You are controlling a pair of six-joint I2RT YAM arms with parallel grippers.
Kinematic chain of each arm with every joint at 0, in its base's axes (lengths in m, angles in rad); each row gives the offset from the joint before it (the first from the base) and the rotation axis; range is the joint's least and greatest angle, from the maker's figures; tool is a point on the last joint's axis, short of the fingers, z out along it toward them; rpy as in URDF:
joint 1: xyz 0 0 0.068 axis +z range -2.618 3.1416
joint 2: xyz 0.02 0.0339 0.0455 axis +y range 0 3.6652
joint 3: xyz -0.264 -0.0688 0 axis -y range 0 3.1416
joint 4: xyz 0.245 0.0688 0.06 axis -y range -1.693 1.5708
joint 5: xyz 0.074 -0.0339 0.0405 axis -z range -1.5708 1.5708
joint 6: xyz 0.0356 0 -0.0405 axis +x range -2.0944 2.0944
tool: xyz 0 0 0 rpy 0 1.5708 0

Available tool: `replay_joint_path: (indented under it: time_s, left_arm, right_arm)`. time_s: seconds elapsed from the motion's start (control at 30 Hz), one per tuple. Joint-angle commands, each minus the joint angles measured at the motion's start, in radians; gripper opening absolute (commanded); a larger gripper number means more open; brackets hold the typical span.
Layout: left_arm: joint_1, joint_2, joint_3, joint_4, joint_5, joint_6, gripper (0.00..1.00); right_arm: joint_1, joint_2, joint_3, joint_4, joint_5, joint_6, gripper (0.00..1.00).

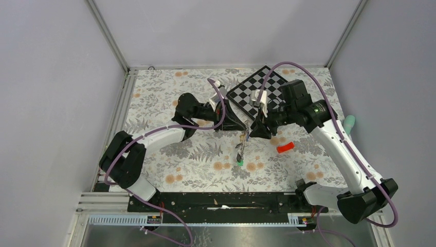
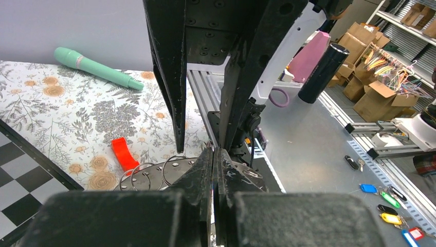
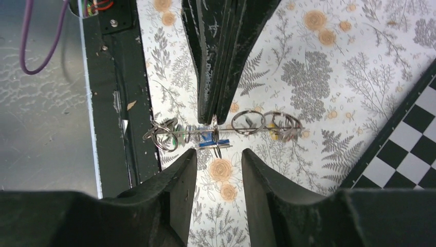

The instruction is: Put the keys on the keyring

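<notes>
My left gripper (image 1: pixel 240 125) is shut on the keyring (image 2: pixel 154 174), a dark grey flat piece with several thin wire rings through it. In the top view a bunch of keys (image 1: pixel 240 149) hangs below it, a green tag lowest. In the right wrist view the left gripper's fingers (image 3: pixel 211 77) pinch the row of rings and keys (image 3: pixel 208 139), where a blue tag shows. My right gripper (image 3: pixel 219 153) is open, its fingertips just short of that row, facing the left gripper. In the left wrist view the left gripper (image 2: pixel 213 150) is closed tight and the right fingers (image 2: pixel 169 77) stand either side of it.
A red oblong block (image 1: pixel 285 147) lies on the floral mat right of the grippers. The chequered board (image 1: pixel 257 92) lies behind them. A mint green tool (image 1: pixel 349 123) lies at the right wall. Several tagged keys (image 2: pixel 389 205) lie off the table.
</notes>
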Motion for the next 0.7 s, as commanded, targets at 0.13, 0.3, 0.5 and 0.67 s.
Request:
replay_joint_path:
  time_s: [0.13, 0.3, 0.5, 0.67]
  left_arm:
    - [0.001, -0.056, -0.019, 0.189, 0.049, -0.052, 0.0]
    - [0.001, -0.06, -0.027, 0.213, 0.072, -0.049, 0.0]
    - [-0.001, -0.058, -0.039, 0.296, 0.091, -0.085, 0.0]
    - [-0.001, -0.049, -0.057, 0.403, 0.09, -0.134, 0.0]
  right_arm:
    - [-0.009, -0.009, -0.009, 0.047, -0.116, -0.023, 0.4]
    - [-0.009, -0.014, -0.035, 0.043, -0.136, -0.045, 0.27]
    - [-0.009, -0.02, -0.054, 0.046, -0.15, -0.056, 0.05]
    - [-0.008, -0.013, -0.061, 0.052, -0.192, -0.054, 0.0]
